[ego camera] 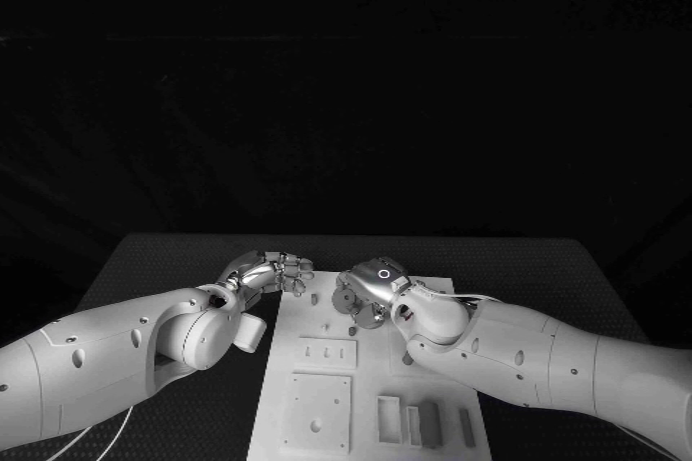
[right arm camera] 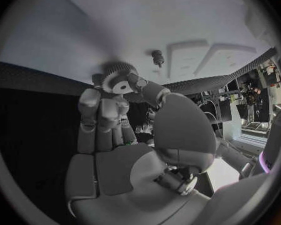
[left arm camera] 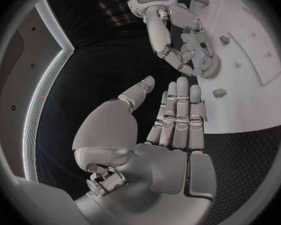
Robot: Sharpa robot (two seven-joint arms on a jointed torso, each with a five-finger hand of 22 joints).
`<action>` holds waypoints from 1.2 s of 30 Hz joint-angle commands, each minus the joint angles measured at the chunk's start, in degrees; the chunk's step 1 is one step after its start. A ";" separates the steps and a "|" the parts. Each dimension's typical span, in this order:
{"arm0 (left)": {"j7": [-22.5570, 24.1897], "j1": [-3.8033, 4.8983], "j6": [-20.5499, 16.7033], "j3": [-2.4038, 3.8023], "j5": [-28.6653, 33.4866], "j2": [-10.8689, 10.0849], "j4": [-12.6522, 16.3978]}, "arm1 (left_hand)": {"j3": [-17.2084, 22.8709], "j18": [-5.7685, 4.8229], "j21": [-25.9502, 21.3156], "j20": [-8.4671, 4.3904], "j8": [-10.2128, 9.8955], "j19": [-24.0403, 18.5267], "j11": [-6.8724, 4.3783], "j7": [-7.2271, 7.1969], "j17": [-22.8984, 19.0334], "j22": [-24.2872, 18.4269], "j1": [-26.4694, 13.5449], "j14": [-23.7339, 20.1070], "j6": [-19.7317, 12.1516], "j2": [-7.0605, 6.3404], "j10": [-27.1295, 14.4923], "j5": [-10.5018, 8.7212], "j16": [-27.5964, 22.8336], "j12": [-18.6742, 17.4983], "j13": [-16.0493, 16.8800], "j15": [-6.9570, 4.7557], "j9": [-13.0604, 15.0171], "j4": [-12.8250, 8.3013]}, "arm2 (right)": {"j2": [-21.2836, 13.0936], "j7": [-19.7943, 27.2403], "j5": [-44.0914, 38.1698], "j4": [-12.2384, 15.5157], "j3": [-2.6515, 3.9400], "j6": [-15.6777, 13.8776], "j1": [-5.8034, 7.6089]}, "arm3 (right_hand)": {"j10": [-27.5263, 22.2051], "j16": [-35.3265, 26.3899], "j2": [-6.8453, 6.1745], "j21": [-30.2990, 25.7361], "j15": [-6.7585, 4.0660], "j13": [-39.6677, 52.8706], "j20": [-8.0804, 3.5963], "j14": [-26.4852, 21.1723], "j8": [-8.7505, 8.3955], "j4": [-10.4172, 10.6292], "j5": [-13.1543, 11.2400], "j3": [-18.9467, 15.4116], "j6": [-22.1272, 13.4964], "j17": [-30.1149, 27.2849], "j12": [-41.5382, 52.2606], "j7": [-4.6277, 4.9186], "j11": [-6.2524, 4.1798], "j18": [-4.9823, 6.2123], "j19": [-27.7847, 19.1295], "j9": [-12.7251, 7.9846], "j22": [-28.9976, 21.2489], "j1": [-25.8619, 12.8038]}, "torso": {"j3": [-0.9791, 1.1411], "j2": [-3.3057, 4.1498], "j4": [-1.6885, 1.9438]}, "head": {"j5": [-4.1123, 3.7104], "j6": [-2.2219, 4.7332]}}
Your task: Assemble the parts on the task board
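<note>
The white task board [ego camera: 369, 383] lies in the middle of the black table. My right hand [ego camera: 378, 286] hovers over the board's far end and pinches a toothed gear [ego camera: 349, 303] between thumb and fingers; the right wrist view shows this gear [right arm camera: 118, 78] at the fingertips, just above the board [right arm camera: 84, 25] and close to a small upright peg [right arm camera: 157, 58]. My left hand [ego camera: 274, 273] sits at the board's far left corner, fingers straight and together, thumb apart, holding nothing [left arm camera: 178, 115]. In the left wrist view, the right hand [left arm camera: 178, 45] with the gear [left arm camera: 209, 66] is just beyond those fingertips.
A small plate with slots [ego camera: 327, 353] and a larger square plate [ego camera: 320, 411] sit on the board's near left. Narrow block-shaped parts [ego camera: 421, 422] stand at its near right. A small loose piece [left arm camera: 219, 92] lies on the board near my left fingertips. Black table surrounds the board.
</note>
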 commanded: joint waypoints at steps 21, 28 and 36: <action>0.60 0.06 0.21 0.05 -0.22 -0.06 0.08 | 0.12 1.01 0.22 -0.10 -0.47 -0.25 0.07 0.13 -0.08 0.25 -0.35 -0.25 0.25 0.21 -0.22 0.06 -0.01 -0.57 0.02 -0.02 0.14 -0.29 | -1.52 1.09 4.97 0.04 -0.17 2.21 -0.22 | -1.92 -1.10 -0.65 -0.64 2.01 -0.64 0.42 0.18 -3.27 -2.43 13.85 2.04 -3.07 0.77 0.05 2.72 2.35 1.65 -0.71 -2.62 0.75 2.28 | -0.06 -0.01 0.06 | -0.21 0.00; 0.60 0.06 0.16 0.05 -0.22 -0.13 0.11 | 0.11 1.00 0.23 -0.09 -0.53 -0.25 0.11 0.16 -0.09 0.24 -0.38 -0.25 0.19 0.20 -0.28 0.04 -0.01 -0.65 0.01 -0.01 0.15 -0.26 | -2.06 1.50 6.05 0.50 -0.17 2.54 -0.22 | -1.92 -1.24 0.55 -0.64 1.87 -0.80 0.51 0.27 -2.68 -3.24 16.58 2.18 -2.34 0.99 0.27 2.56 2.20 1.65 -0.68 -2.79 0.83 1.37 | -0.08 -0.02 0.03 | -0.18 -0.04; 0.65 0.07 0.06 0.05 -0.22 -0.32 0.13 | 0.11 1.00 0.24 -0.09 -0.57 -0.25 0.14 0.18 -0.09 0.24 -0.39 -0.24 0.16 0.20 -0.32 0.03 -0.01 -0.70 0.00 -0.01 0.16 -0.25 | -3.73 1.22 6.66 1.89 -0.16 0.26 -0.20 | -1.89 -1.33 1.18 -0.63 1.69 -0.89 0.53 0.35 -2.18 -3.61 17.91 2.42 -1.56 1.13 0.45 2.36 2.01 1.65 -0.64 -2.88 0.86 0.72 | -0.04 -0.03 -0.04 | -0.26 0.09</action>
